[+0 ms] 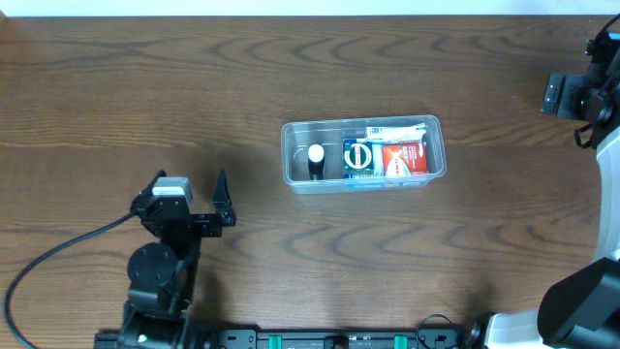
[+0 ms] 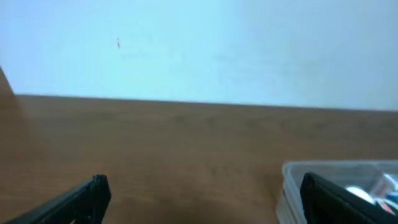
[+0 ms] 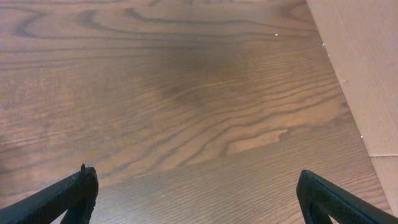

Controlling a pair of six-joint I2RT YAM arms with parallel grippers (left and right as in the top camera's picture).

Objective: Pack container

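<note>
Nearest, left gripper (image 1: pixel 191 184) by the desk's (image 1: pixel 116 97) front-left corner, fingers wide, empty; right gripper (image 3: pixel 196 179) near the far-right corner, likewise wide. Container (image 1: pixel 295 160) just right of desk centre, small boxes (image 1: pixel 360 158) inside. Probably light, thin-walled, slick: grip a rim edge.

Left pincer (image 2: pixel 204 182) wide open, right pincer (image 3: pixel 196 177) wide open, both empty

Soft, even light, weak shadows; left wrist view blurred and bluish, right wrist view shows the surface (image 3: pixel 186 93) grain sharply
</note>
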